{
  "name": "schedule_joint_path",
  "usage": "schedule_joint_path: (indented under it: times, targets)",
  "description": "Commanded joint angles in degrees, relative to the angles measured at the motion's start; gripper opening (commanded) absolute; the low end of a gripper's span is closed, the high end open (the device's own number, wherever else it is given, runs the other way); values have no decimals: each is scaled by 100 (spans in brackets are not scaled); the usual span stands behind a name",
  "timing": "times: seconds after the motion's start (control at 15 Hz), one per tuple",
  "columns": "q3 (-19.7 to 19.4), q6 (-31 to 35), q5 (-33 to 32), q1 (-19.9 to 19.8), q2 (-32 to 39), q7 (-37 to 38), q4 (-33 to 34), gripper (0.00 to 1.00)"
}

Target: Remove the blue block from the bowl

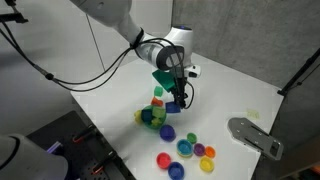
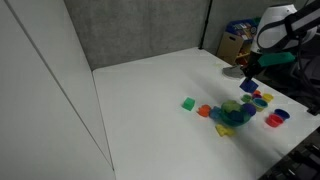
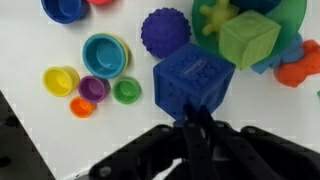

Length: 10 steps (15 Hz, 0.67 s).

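The blue block [image 3: 192, 80] is a solid blue cube held between my gripper's [image 3: 197, 128] dark fingers, which are shut on its upper edge. In both exterior views the gripper [image 1: 176, 92] [image 2: 250, 72] holds the block [image 1: 173, 103] [image 2: 249, 87] well above the white table, up and to the side of the bowl. The bowl [image 1: 148, 117] [image 2: 232, 116] shows yellow, green and blue. In the wrist view its green rim [image 3: 296, 18] is at the top right, with a green block [image 3: 248, 40] and a yellow piece [image 3: 214, 17] in it.
Small round cups lie near: blue [image 3: 64, 8], teal-and-yellow [image 3: 105, 53], yellow [image 3: 60, 78], purple [image 3: 93, 88], green [image 3: 127, 92], orange [image 3: 82, 106]. A purple spiky ball [image 3: 165, 32] is beside the bowl. A grey plate [image 1: 255, 136] lies on the table. The table edge [image 1: 100, 140] is close.
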Motion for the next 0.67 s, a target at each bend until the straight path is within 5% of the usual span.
schedule_joint_path:
  times: [0.0,0.13,0.6]
  targets:
    - [-283,26,-339,274,393,916,610,3]
    - [-375,-69,-443,379,491,1258,783,34]
    - [-456,-786,-639,523,92,1346,721,88]
